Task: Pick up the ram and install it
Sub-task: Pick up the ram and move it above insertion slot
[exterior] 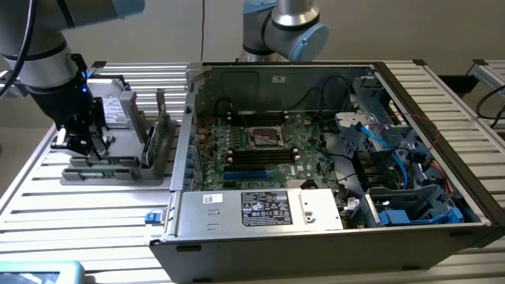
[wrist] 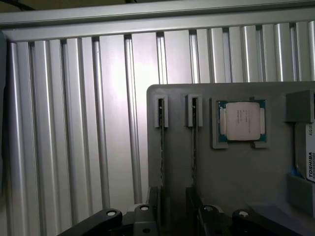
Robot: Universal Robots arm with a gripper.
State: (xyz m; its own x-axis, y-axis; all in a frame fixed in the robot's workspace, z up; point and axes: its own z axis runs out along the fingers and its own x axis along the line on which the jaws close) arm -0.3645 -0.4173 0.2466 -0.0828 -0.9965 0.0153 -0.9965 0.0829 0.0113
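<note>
**The ram [exterior: 160, 137] sitting slotted, jaws apart**

The gripper [exterior: 75, 141] is hovering above the grey holder [exterior: 118, 176] on the worktop [exterior: 87, 207], its jaws standing apart and gripping nothing. The ram is standing on edge in a holder slot beside a second strip [wrist: 194, 147], outside the open computer case [exterior: 316, 83].

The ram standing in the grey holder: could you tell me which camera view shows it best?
The exterior view: the ram stands upright in the grey holder, its green side facing the camera. The wrist view sees the ram edge-on, a thin dark line in its slot.
</note>
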